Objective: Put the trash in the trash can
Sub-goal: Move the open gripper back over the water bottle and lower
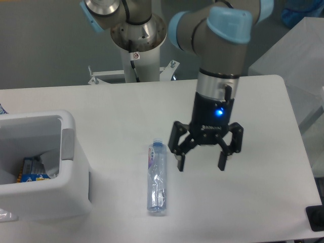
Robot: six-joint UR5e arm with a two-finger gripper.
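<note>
The bottle (pixel 157 178) lies flat on the table (pixel 253 126), cap end pointing away from the camera, well apart from the trash can (pixel 45 195) at the left edge. The gripper (pixel 201 163) hangs with its fingers spread wide and empty, just to the right of the bottle rather than over it. This looks like the approach before a pick; next it likely needs to shift left, straddle the bottle's body, descend and close. Something, possibly a wrapper, sits inside the can
</note>
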